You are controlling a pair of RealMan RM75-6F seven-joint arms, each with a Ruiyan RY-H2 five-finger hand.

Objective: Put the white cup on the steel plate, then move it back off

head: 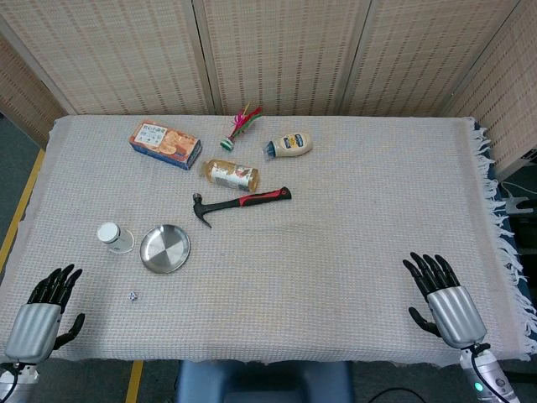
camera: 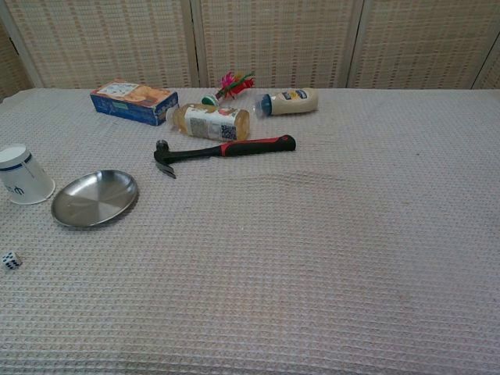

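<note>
The white cup stands upside down on the cloth, just left of the steel plate and not touching its dish. My left hand rests at the table's near left corner, fingers apart and holding nothing, well short of the cup. At the near right edge my right hand lies the same way, far from both objects. Neither hand shows in the chest view.
A hammer lies behind the plate. Further back are a bottle on its side, a cracker box, a mayonnaise bottle and a feathered shuttlecock. A small die sits near the left hand.
</note>
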